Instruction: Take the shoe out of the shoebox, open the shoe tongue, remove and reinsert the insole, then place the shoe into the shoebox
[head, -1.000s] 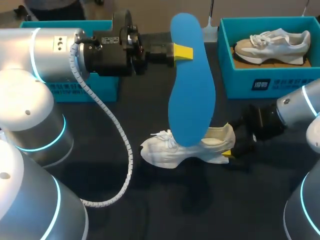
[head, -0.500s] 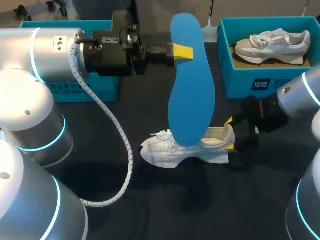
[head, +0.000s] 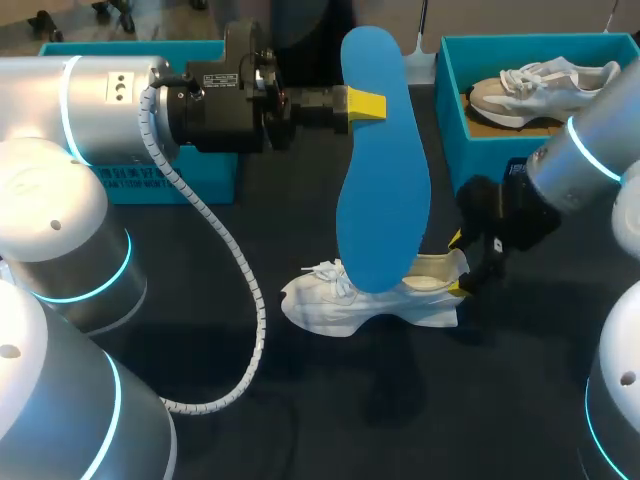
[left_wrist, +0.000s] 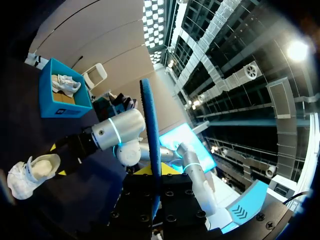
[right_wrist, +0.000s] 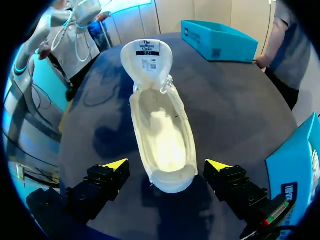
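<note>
1. Head view: the white shoe (head: 370, 300) lies on its sole on the dark table (head: 300, 420), out of any box. Its toe points toward the left arm's side and its heel toward the right arm's side.
2. The tongue (right_wrist: 146, 57) is folded forward and stands up, so in the right wrist view the shoe (right_wrist: 162, 135) is open and its pale inside shows.
3. The blue insole (head: 383, 170) is out of the shoe and held upright in the air. Its lower end overlaps the shoe in the head view, and whether they touch cannot be told.
4. The left gripper (head: 366, 104) is clamped on the insole near its upper end. In the left wrist view the insole (left_wrist: 151, 145) runs edge-on between the fingers of that gripper (left_wrist: 155, 172), with the shoe (left_wrist: 30, 175) on the table well below.
5. The right gripper (head: 460, 265) is at the heel with its fingers spread. In its own view the gripper (right_wrist: 166, 167) has one yellow tip on each side of the heel, and neither touches it.
6. A teal shoebox (head: 500, 150) stands behind the right arm (head: 590, 150) and holds a second shoe (head: 545, 90).
7. Another teal shoebox (head: 150, 180) stands at the far left, mostly hidden by the left arm (head: 110, 95).
</note>
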